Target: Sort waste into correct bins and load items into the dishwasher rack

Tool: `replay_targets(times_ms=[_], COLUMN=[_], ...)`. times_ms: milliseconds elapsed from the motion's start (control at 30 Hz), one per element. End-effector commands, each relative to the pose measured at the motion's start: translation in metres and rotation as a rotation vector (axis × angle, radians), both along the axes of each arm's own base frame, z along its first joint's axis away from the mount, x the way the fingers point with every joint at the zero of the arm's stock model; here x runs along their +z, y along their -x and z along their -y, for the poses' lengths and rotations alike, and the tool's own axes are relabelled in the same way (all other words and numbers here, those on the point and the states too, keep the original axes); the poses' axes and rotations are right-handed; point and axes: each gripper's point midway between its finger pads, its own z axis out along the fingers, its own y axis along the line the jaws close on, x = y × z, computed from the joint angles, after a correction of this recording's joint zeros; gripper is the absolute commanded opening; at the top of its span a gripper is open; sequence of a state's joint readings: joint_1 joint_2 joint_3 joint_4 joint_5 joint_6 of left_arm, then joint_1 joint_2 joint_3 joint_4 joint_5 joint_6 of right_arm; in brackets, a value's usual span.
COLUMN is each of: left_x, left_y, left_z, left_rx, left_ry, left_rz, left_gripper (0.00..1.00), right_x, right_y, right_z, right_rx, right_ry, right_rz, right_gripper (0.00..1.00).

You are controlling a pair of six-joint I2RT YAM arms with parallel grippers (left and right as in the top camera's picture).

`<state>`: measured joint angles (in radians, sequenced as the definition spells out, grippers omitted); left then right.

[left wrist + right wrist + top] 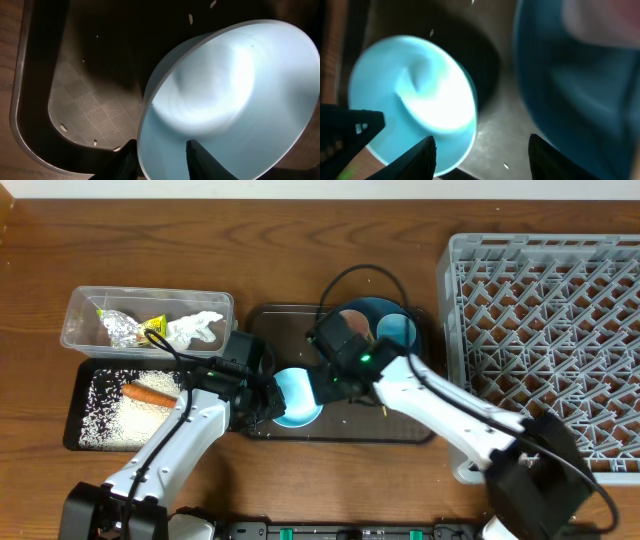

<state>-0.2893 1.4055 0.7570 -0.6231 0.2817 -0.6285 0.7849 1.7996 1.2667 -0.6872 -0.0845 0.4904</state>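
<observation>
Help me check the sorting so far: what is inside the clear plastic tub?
The clear tub holds crumpled silver foil with a yellow-green wrapper and, beside it, a crumpled white tissue. Anything lying beneath those two is covered and cannot be seen.

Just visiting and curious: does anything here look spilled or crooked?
Yes. The light blue bowl is tipped, its rim held in the left gripper, and stray rice grains lie scattered on the dark brown tray.
</observation>
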Motion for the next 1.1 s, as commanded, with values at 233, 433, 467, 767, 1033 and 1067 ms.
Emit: replay_targets(times_ms=[233, 433, 467, 767, 1033, 1067], left_x=[-0.007, -0.007, -0.007, -0.007, -0.007, -0.007], left_y=[0.003, 0.003, 0.003, 0.003, 0.003, 0.003], left_z=[-0.009, -0.009, -0.009, -0.009, -0.009, -0.009], left_rx=[0.002, 0.002, 0.002, 0.002, 0.002, 0.002], left_ry=[-0.052, -0.052, -0.052, -0.052, -0.052, -0.052], left_rz=[-0.005, -0.005, -0.005, -0.005, -0.005, -0.006], left_gripper=[0.34, 0.34, 0.34, 0.35, 0.15, 0.14], right_x=[-0.02, -0.019, -0.019, -0.019, -0.02, -0.02], right_y=[0.005, 0.005, 0.006, 0.007, 0.006, 0.006], right_z=[-0.002, -0.012, -0.014, -0.015, -0.014, -0.013], right_rx=[0.003, -0.011, -0.008, 0.002, 0.001, -0.001], right_ry=[0.032, 0.006, 0.006, 0.071, 0.083, 0.087], right_rz=[-0.028, -0.017, -0.014, 0.063, 0.074, 0.078], right_gripper=[0.58, 0.57, 0.57, 0.53, 0.55, 0.56])
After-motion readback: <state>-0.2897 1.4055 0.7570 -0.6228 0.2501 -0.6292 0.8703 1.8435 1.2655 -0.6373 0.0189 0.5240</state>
